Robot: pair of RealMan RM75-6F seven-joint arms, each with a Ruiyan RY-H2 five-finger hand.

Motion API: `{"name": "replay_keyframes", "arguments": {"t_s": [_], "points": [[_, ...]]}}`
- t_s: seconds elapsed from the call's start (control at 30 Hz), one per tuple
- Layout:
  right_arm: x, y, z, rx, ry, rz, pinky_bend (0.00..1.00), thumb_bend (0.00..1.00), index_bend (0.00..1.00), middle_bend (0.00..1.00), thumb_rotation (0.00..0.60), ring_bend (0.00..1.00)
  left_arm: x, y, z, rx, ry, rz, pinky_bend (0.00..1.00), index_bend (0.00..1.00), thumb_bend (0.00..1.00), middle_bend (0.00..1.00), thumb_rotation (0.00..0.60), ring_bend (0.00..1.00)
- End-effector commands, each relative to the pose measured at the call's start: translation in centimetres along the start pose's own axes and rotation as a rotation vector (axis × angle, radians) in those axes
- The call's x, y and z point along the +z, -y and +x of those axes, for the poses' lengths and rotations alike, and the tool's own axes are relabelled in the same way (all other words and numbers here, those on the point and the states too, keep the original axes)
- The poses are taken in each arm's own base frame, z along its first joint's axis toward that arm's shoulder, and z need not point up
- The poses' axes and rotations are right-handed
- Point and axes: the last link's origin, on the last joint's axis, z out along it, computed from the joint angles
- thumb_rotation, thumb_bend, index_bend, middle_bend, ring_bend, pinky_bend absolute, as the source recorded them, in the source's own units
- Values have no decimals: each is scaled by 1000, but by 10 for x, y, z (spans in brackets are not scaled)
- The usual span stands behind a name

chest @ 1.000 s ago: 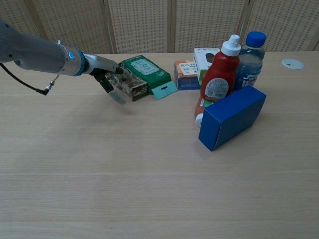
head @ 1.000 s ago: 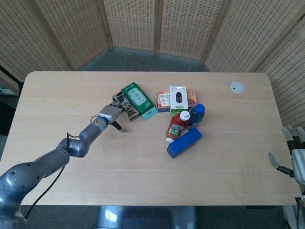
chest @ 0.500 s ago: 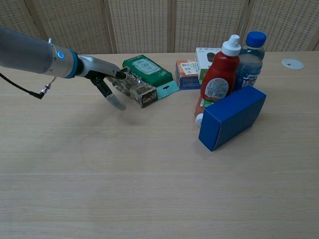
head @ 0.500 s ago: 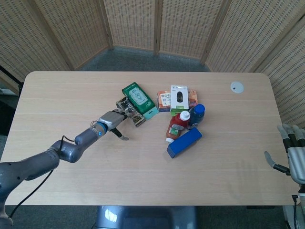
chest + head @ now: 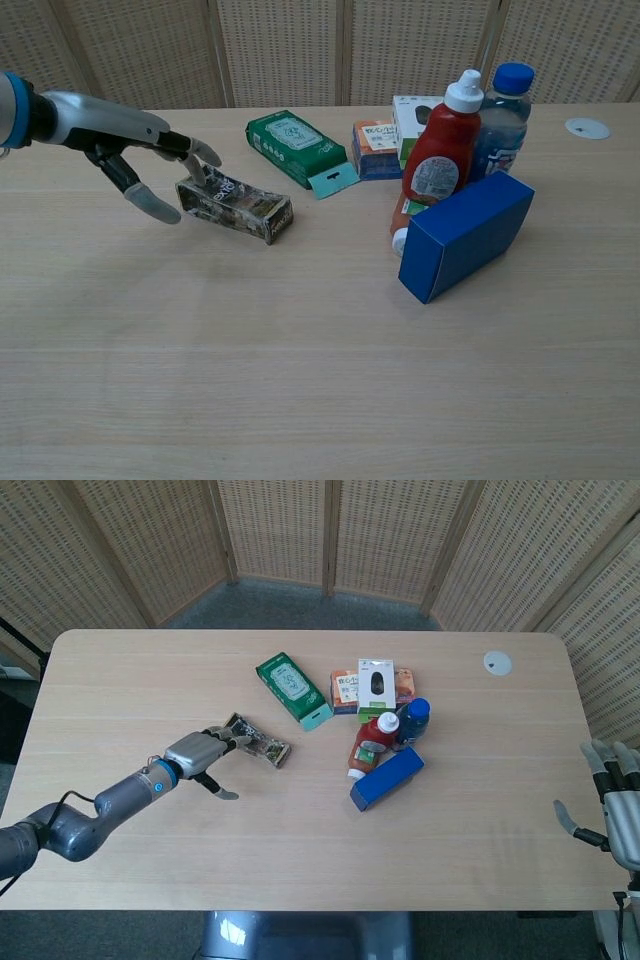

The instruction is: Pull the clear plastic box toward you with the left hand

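At the desk's (image 5: pixel 120 670) left-centre, the left robot hand (image 5: pixel 135 160) hooks its spread fingertips over the near end of the clear plastic box (image 5: pixel 234 205), thumb hanging free, a drag hold. The box lies flat, apart from the green pack (image 5: pixel 295 145); bare desk lies toward the robot.

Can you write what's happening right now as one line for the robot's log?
left hand: fingertips on clear plastic box | box: apart from green pack | right hand: idle, holds nothing
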Motion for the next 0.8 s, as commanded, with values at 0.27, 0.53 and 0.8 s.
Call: {"name": "replay_keyframes", "arguments": {"t_s": [0.27, 0.53, 0.8], "points": [[-7, -4, -1, 11, 0, -7, 0, 382, 0, 0, 123, 0, 7, 9, 3, 78, -192, 19, 0, 0, 42, 0, 383, 0], [-12, -13, 2, 5, -5, -34, 0, 382, 0, 0, 124, 0, 53, -3, 0, 146, -168, 30, 0, 0, 41, 0, 533, 0], [-17, -20, 2, 5, -2, -62, 0, 383, 0, 0, 124, 0, 92, -15, -4, 158, -134, 42, 0, 0, 41, 0, 549, 0]]}}
